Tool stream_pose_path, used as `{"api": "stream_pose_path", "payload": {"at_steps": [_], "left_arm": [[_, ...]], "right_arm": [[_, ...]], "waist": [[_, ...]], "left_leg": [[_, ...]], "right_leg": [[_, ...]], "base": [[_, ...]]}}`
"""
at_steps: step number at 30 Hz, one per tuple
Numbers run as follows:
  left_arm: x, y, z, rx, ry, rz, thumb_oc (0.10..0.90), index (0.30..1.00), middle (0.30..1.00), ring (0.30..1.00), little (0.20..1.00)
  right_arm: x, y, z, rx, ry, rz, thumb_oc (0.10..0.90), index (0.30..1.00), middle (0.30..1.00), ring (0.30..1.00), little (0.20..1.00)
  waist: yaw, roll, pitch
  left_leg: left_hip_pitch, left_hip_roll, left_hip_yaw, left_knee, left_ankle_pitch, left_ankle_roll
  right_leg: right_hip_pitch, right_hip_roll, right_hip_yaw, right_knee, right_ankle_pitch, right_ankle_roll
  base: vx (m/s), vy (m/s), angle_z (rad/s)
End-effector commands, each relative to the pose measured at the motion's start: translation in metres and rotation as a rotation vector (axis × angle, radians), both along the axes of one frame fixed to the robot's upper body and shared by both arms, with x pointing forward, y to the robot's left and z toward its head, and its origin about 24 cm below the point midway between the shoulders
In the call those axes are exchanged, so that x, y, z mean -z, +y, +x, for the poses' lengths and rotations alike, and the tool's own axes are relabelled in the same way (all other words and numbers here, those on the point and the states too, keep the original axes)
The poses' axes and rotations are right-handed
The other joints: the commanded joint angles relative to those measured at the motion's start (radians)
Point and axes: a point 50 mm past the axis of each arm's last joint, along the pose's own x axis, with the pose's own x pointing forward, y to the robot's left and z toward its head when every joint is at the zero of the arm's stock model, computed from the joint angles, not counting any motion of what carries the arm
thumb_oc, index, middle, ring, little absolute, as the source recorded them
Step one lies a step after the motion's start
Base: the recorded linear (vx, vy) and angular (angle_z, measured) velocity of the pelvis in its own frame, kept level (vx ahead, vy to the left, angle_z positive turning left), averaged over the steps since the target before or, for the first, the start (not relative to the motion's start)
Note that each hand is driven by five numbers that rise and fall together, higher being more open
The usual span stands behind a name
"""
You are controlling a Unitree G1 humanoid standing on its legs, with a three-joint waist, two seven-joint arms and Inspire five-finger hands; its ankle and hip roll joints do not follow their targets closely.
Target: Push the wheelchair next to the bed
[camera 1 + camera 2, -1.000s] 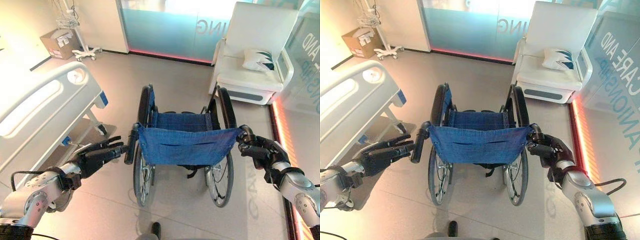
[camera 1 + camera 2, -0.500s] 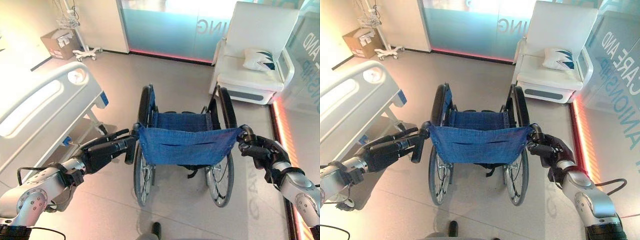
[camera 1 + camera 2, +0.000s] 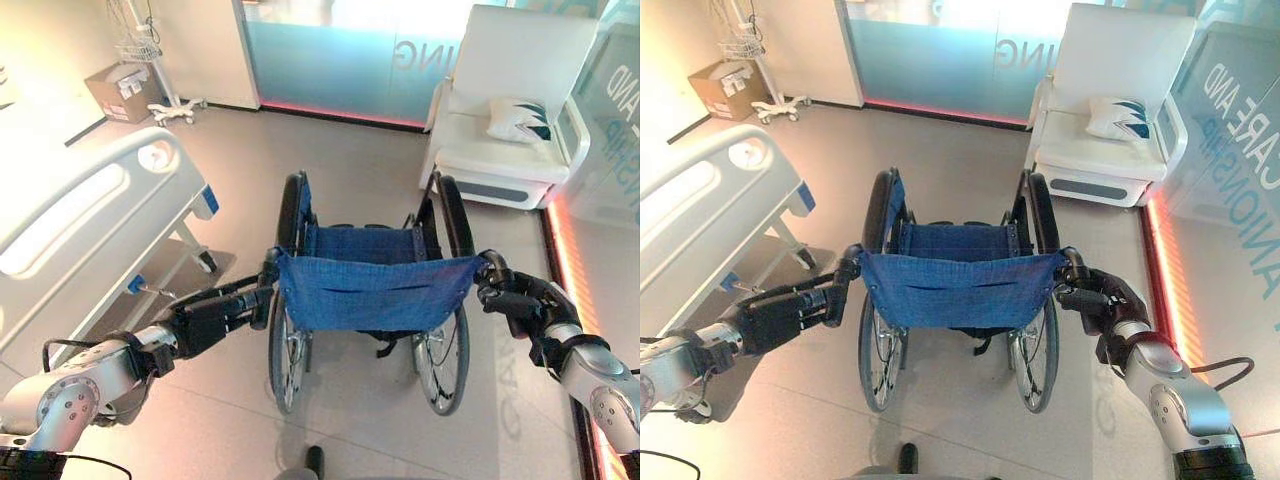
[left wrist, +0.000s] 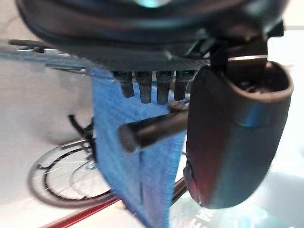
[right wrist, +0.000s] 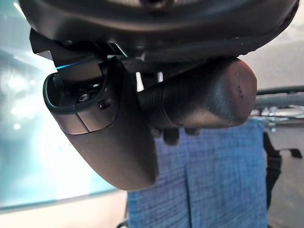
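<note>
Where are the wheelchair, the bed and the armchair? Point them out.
wheelchair (image 3: 375, 290), left eye view, on its blue backrest cloth.
bed (image 3: 70, 205), left eye view, on the pale side rail.
armchair (image 3: 1110, 150), right eye view, on the white seat cushion.

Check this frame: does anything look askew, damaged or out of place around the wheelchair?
Nothing stands out. The wheelchair stands upright on its wheels, blue backrest taut. The right hand is curled round its push handle; the left hand reaches the other handle with fingers extended. The bed and white armchair look orderly.
</note>
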Motion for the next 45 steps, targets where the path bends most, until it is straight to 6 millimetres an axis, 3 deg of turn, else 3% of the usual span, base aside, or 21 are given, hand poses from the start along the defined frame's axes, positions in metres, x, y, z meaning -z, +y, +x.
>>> {"api": "stream_pose_path", "payload": {"at_steps": [1,15,23,33,41,42,43,45], "left_arm": [[-0.023,-0.001,0.019,0.062,-0.098,0.041,0.800,0.900,0.900,0.900,0.900],[-0.023,-0.024,0.020,0.094,-0.079,-0.081,0.800,0.900,0.900,0.900,0.900],[-0.048,-0.032,0.035,-0.018,-0.246,-0.193,0.800,0.900,0.900,0.900,0.900],[-0.072,-0.028,0.053,-0.095,-0.421,-0.260,0.800,0.900,0.900,0.900,0.900],[-0.083,-0.033,0.055,-0.113,-0.495,-0.381,0.800,0.900,0.900,0.900,0.900],[-0.085,-0.036,0.054,-0.093,-0.535,-0.391,0.521,0.481,0.481,0.481,0.481],[-0.086,-0.037,0.054,-0.090,-0.544,-0.394,0.400,0.300,0.300,0.300,0.300],[-0.089,-0.040,0.053,-0.072,-0.588,-0.392,0.400,0.300,0.300,0.300,0.300]], "right_arm": [[-0.035,0.017,0.014,-0.126,-0.198,0.034,0.400,0.300,0.300,0.300,0.300],[-0.034,0.022,0.015,-0.131,-0.192,0.043,0.400,0.300,0.300,0.300,0.300],[-0.027,0.025,0.016,-0.137,-0.174,0.049,0.400,0.300,0.300,0.300,0.300],[-0.024,0.026,0.020,-0.162,-0.161,0.045,0.400,0.300,0.300,0.300,0.300],[-0.017,0.028,0.018,-0.165,-0.152,0.049,0.400,0.300,0.300,0.300,0.300],[-0.017,0.030,0.018,-0.167,-0.152,0.050,0.400,0.300,0.300,0.300,0.300],[-0.017,0.030,0.018,-0.167,-0.152,0.051,0.400,0.300,0.300,0.300,0.300],[-0.017,0.031,0.017,-0.171,-0.151,0.053,0.400,0.300,0.300,0.300,0.300]], "waist": [[-0.010,0.037,-0.059],[-0.017,0.041,-0.062],[-0.020,0.037,-0.065],[-0.028,0.031,-0.069],[-0.036,0.030,-0.068],[-0.038,0.029,-0.066],[-0.038,0.029,-0.066],[-0.038,0.027,-0.062]], "left_leg": [[0.045,0.060,0.061,0.004,-0.053,-0.064],[0.052,0.056,0.068,0.004,-0.056,-0.062],[0.056,0.053,0.065,0.004,-0.061,-0.061],[0.059,0.052,0.064,0.004,-0.065,-0.061],[0.061,0.056,0.069,0.004,-0.065,-0.061],[0.061,0.055,0.069,0.004,-0.065,-0.060],[0.062,0.055,0.069,0.004,-0.065,-0.060],[0.063,0.056,0.068,0.004,-0.065,-0.060]], "right_leg": [[-0.060,-0.016,-0.030,0.001,0.060,0.005],[-0.057,-0.019,-0.028,0.001,0.065,0.010],[-0.054,-0.020,-0.026,0.001,0.063,0.010],[-0.053,-0.018,-0.019,0.003,0.058,0.007],[-0.054,-0.017,-0.011,0.007,0.053,0.004],[-0.055,-0.017,-0.008,0.008,0.052,0.003],[-0.055,-0.017,-0.008,0.008,0.052,0.003],[-0.054,-0.016,-0.005,0.010,0.051,0.001]], "base": [[0.00,0.000,0.00],[0.00,0.000,0.00],[0.00,0.000,0.00],[0.00,0.000,0.00],[0.00,0.000,0.00],[0.00,0.000,0.00],[0.00,0.000,0.00],[0.00,0.000,0.00]]}}
